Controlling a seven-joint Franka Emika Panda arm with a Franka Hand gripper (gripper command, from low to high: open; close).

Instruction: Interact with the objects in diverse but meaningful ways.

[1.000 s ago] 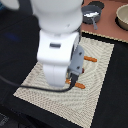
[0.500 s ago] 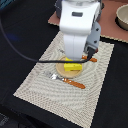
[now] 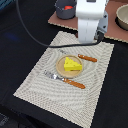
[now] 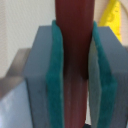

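Note:
In the wrist view my gripper (image 4: 74, 75) is shut on the brown sausage (image 4: 74, 30), a reddish-brown cylinder held level between the teal pads (image 4: 54, 85). A corner of the yellow cheese wedge (image 4: 114, 19) shows beyond it. In the exterior view the cheese wedge (image 3: 71, 65) lies on the round tan plate (image 3: 61, 71) in the middle of the woven placemat (image 3: 35, 85). The arm's white hand (image 3: 91, 22) hangs over the mat's far edge, hiding the fingers. The grey pot (image 3: 65, 12) stands at the back with the red tomato (image 3: 66, 7) inside.
An orange-handled fork (image 3: 67, 80) lies on the near side of the plate and an orange-handled knife (image 3: 86, 58) on the far side. A brown board (image 3: 112, 30) at the back carries the pot and a tan bowl (image 3: 122, 17). A black cable (image 3: 30, 30) loops from the arm.
The arm has moved away from over the plate toward the back and the exterior view's right. The cheese wedge and plate, covered before, now show in full.

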